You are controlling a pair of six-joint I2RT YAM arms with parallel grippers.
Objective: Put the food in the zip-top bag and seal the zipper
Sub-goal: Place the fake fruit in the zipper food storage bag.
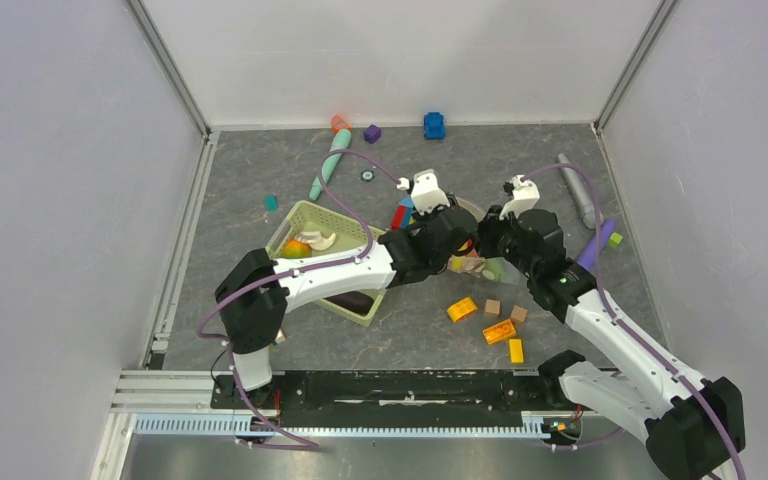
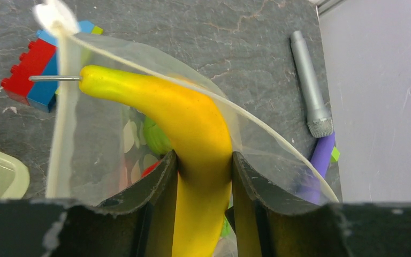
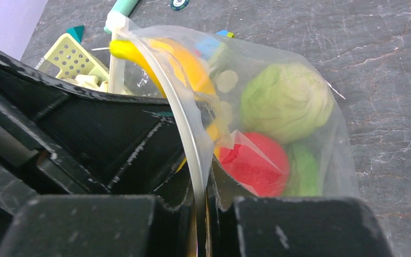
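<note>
My left gripper (image 2: 203,160) is shut on a yellow banana (image 2: 192,118), whose tip reaches into the open mouth of the clear dotted zip-top bag (image 2: 96,118). Inside the bag lie a pale green cabbage (image 3: 286,99), a red tomato (image 3: 257,163) and a green piece (image 3: 305,168). In the right wrist view, my right gripper (image 3: 206,198) pinches the bag's whitish zipper (image 3: 184,123) and holds the mouth up. Seen from above, both grippers meet over the bag (image 1: 480,265) mid-table. The pale green basket (image 1: 305,215) to the left holds a mango (image 1: 295,248), white pieces (image 1: 318,240) and an eggplant (image 1: 350,300).
Orange, yellow and tan blocks (image 1: 499,331) lie in front of the bag. Red and blue bricks (image 2: 32,69) sit just behind it. A grey microphone-like toy (image 1: 575,188) and a purple stick (image 1: 595,245) lie to the right. A teal stick (image 1: 330,160) and a blue car (image 1: 434,124) are at the back.
</note>
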